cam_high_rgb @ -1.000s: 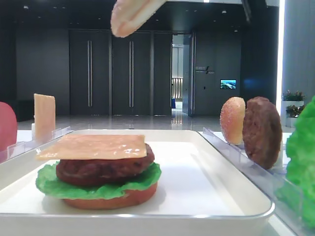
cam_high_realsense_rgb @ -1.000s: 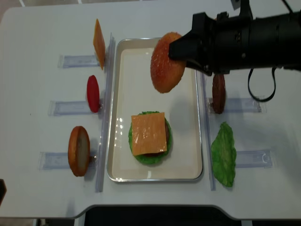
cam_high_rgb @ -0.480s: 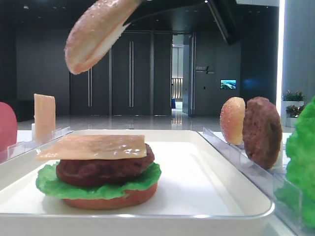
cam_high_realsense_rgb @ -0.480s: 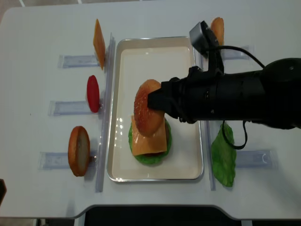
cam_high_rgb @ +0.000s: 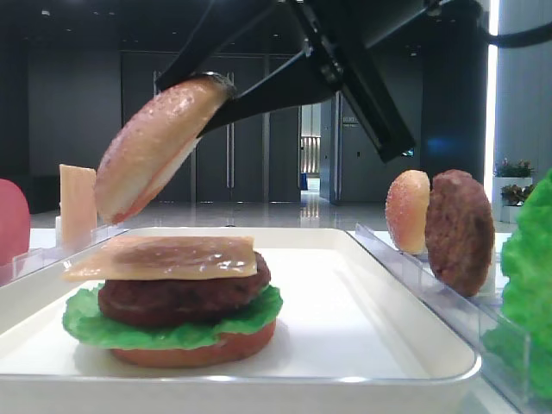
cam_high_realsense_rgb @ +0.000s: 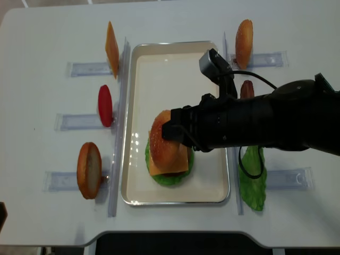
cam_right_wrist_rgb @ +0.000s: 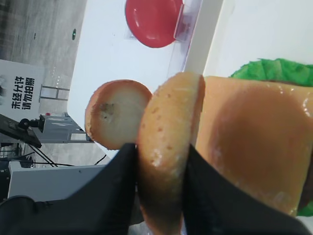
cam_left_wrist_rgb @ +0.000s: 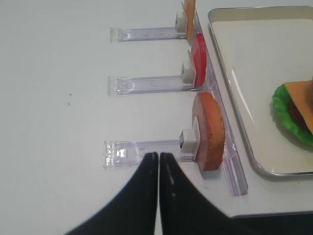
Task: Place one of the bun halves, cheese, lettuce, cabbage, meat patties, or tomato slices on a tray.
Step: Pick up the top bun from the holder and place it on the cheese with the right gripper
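My right gripper (cam_right_wrist_rgb: 160,149) is shut on a sesame bun half (cam_right_wrist_rgb: 168,147), which it holds tilted on edge. The bun half (cam_high_realsense_rgb: 161,139) hangs just above the left side of a stack in the white tray (cam_high_realsense_rgb: 175,69). That stack is a cheese slice (cam_high_rgb: 164,257) over a meat patty (cam_high_rgb: 181,297), lettuce (cam_high_rgb: 86,323) and a bottom bun (cam_high_rgb: 190,352). A small gap shows between the held bun (cam_high_rgb: 155,147) and the cheese. My left gripper (cam_left_wrist_rgb: 159,155) is shut and empty, well above the table, facing a bun half (cam_left_wrist_rgb: 210,129) standing in its holder.
Clear holders flank the tray. On the left stand a cheese slice (cam_high_realsense_rgb: 111,42), a tomato slice (cam_high_realsense_rgb: 104,105) and a bun half (cam_high_realsense_rgb: 89,170). On the right are a bun half (cam_high_realsense_rgb: 244,36), a patty (cam_high_realsense_rgb: 246,89) partly under my arm, and a lettuce leaf (cam_high_realsense_rgb: 252,183).
My right arm has carried the bun half from over the tray's far end down and nearer, to just above the cheese on the stack. The left gripper has not moved.
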